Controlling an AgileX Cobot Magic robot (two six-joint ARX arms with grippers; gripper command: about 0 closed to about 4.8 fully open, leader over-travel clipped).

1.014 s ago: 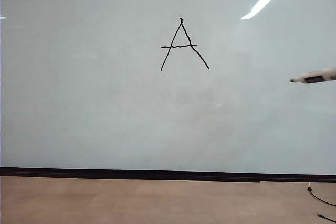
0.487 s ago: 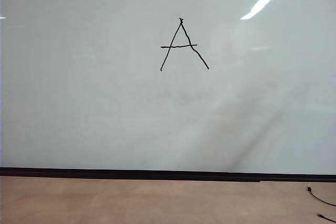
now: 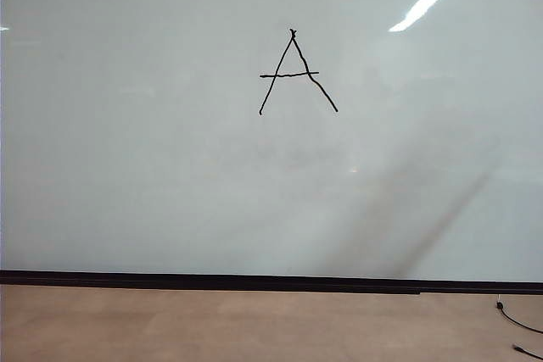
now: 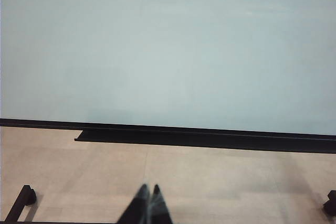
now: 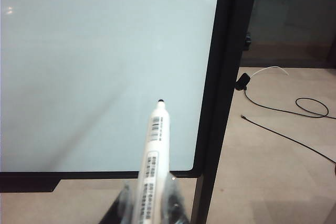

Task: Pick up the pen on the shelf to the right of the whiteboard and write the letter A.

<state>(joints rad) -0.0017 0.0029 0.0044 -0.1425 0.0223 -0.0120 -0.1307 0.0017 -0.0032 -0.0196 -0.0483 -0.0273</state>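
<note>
**Right pincer clenched on marker, letter already on board**

Right gripper [image 5: 149,205] grasps the slim white-barrelled pen with the barcode label and black tip [image 5: 153,156]; I see the tip pointing toward the large glossy pale whiteboard [image 5: 94,66] near its black right-hand frame edge, not touching it as far as I can tell. Neither pen nor right gripper shows in the exterior view.

Thin black hand-drawn letter A [image 3: 294,74] sits high on the whiteboard, around mid-width: two slanted strokes crossing at the peak, plus a crossbar. I judge the writing finished.

Left gripper [image 4: 148,203] hangs low over the tan floor [image 4: 210,182] in front of the board's black lower strip, fingertips pressed together, holding nothing.

What may remain: returning the pen to its shelf. I can't identify that shelf with confidence.
</note>
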